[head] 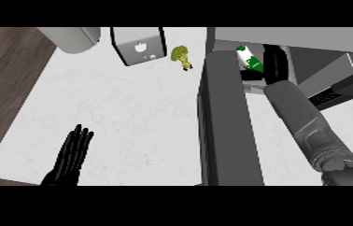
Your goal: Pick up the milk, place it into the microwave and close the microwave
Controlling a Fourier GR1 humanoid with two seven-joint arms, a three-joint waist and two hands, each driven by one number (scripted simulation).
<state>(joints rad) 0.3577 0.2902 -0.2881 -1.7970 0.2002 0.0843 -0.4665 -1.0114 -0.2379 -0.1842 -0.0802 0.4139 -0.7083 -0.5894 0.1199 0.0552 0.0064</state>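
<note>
open left robot hand [69, 157] rests low; microwave door [228, 122] stands beside milk [249, 61]; broccoli [182, 56] nearby; right grip unclear.

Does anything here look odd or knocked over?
Nothing spilled or broken. The milk carton leans tilted inside the microwave, with the right hand beside it. The microwave door stands wide open. A broccoli lies on the counter.
</note>
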